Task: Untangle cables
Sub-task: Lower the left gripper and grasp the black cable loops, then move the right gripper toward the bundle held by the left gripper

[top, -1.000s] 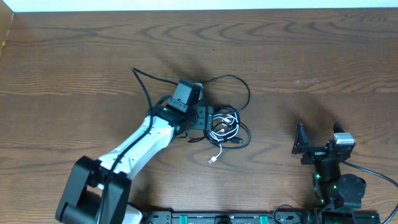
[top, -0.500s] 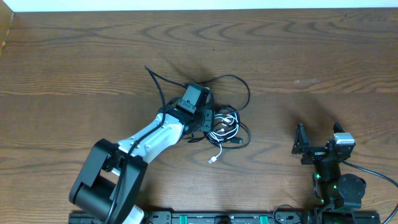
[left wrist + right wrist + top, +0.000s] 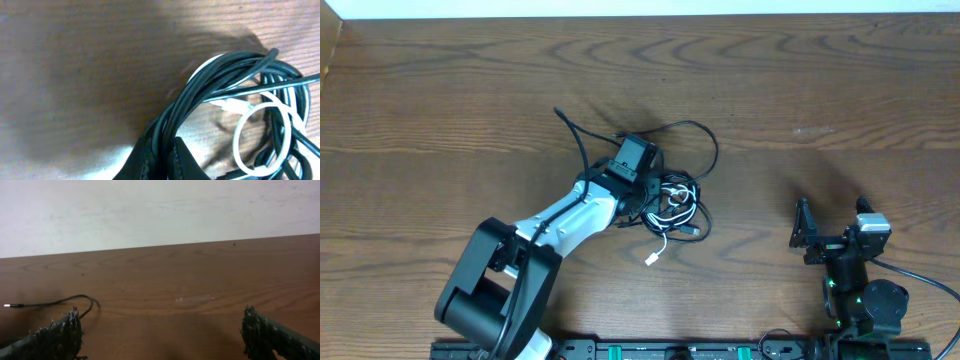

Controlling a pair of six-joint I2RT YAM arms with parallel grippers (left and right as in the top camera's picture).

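Your left claw (image 3: 161, 159) is now pinched together on several black strands (image 3: 200, 95) at the left edge of the small tangled bundle of thin black and white cables (image 3: 678, 203). A second ago its jaws stood wide. With the pinch, the bundle has slid slightly left and the white cord's small plug end (image 3: 648, 258) has trailed after it. So you have a real hold, but on many strands at once; I judge that a pull from here drags the whole knot rather than freeing one cord. The left arm (image 3: 565, 215) stretches from the near-left base diagonally toward the middle of the brown wooden table (image 3: 840, 90), wrist low. Your right claw (image 3: 803, 233) waits near right, jaws apart, well clear of the cables.
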